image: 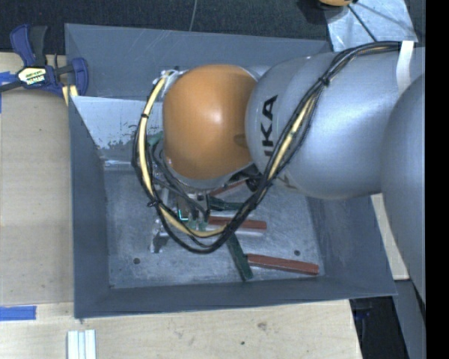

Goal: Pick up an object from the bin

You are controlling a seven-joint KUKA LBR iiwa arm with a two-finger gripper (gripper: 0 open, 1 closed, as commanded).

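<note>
The arm [337, 126] reaches in from the right of the frame. Its orange cover [206, 118] and looped cables [144, 137] hang over the middle of the grey bin [90, 200]. The pincer [176, 221] sits low beneath the cover, near the bin floor left of centre. The cover and cables hide too much of it to tell whether it is spread or pressed together, and nothing can be seen pinched in it. The nearest things lie just to its right. An upper red-brown strip [243, 224] runs roughly level. A dark green strip [239, 260] slants down towards the lower wall. A lower red-brown strip [284, 265] lies near the lower right corner of the floor, with its left end close to the green one. All three look thin, flat and stiff, and probably light. Lying flush on the metal floor, they would likely be hard to get under and could slide or pivot when nudged. The best hold is probably across the narrow width near the middle of a strip, so it lifts level. The lower red-brown strip seems to have the clearest room around it.
</note>
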